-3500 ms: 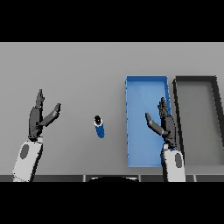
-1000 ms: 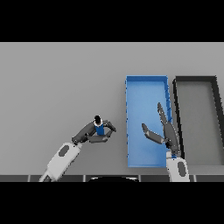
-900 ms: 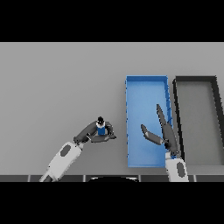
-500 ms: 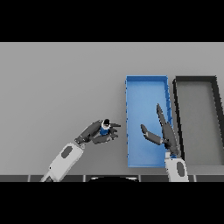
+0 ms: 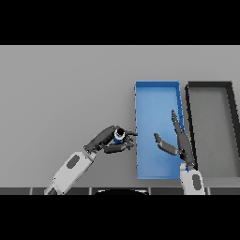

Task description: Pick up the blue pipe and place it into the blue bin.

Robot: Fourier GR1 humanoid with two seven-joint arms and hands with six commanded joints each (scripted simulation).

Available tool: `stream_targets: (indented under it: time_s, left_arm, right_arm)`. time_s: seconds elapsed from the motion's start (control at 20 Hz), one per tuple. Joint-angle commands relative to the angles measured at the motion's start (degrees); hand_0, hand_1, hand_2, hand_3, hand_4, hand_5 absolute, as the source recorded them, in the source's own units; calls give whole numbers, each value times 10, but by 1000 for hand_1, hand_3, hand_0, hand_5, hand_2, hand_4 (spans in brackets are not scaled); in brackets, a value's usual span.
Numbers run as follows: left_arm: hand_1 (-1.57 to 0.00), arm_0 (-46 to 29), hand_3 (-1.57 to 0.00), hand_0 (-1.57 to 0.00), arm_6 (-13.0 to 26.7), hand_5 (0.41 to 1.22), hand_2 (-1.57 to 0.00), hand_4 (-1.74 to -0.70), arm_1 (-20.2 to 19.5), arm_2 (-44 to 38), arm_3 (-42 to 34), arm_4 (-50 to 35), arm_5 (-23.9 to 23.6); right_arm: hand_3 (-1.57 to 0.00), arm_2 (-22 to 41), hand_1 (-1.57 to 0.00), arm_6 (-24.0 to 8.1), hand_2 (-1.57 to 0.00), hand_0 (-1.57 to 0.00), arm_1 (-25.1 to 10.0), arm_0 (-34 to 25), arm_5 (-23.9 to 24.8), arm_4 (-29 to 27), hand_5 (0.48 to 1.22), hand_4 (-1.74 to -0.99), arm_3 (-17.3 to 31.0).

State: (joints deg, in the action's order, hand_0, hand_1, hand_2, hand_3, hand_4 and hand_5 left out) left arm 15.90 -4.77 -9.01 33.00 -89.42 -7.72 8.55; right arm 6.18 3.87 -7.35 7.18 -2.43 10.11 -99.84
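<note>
In the head view, the left hand (image 5: 108, 141) reached in from the lower left, its fingers and thumb curled round the blue pipe (image 5: 119, 136). The pipe sat in that grip just beside the left wall of the blue bin (image 5: 157, 89), with its pale, dark-centred end facing up and only a little of its blue body showing between the fingers. The fingertips came right up to the bin's left edge; whether they touched it could not be told. Whether the pipe was lifted clear of the desk (image 5: 65, 93) could not be told either.

The right hand (image 5: 179, 143) rose from the lower edge over the right side of the blue bin, fingers straight and stretched away from the robot along the bin's right wall, thumb spread out to the left. It held nothing.

The desk was a plain grey surface. The blue bin lay right of centre, a long tray running away from the robot. Just beside it on the right, nearly touching, lay a dark bin (image 5: 210, 86) of like shape with a grey floor. Nothing of the room showed beyond the desk.
</note>
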Motion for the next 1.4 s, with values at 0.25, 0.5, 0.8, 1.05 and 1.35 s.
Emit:
stream_targets:
  time_s: [0.25, 0.5, 0.8, 1.05, 1.35]
  left_arm:
    - [-1568, 0, -1496, -1568, 24, 1219, -1568, -1740, 2, 4, 1, 10, 0]
    - [-1570, -1, -1495, -1570, 25, 1220, -1570, -1741, 0, 5, -3, 16, 1]
    - [-1571, 0, -1493, -1571, 35, 1221, -1571, -1741, 5, 8, -5, 20, 5]
    - [-1571, 5, -1486, -1571, 16, 1221, -1571, -1741, 3, 2, 10, 25, 12]
    - [-1571, 0, -1488, -1571, 24, 1221, -1571, -1741, -1, -2, -6, 17, 20]
  right_arm:
    - [1, -5, 1, -7, 1, 1, 1, -3, -4, -8, 605, -1161, 17]
    - [1, -15, 1, 15, 1, 1, 0, -12, -43, -67, 622, -1196, 9]
    - [1, -15, 1, -64, 1, 1, -91, -64, -200, -262, 515, -1303, -88]
    - [1, 44, 1, -178, 1, 1, -110, -156, -235, -312, 503, -1309, -118]
    - [1, 103, 1, -207, 1, 1, -86, -238, -272, -289, 529, -1253, -97]
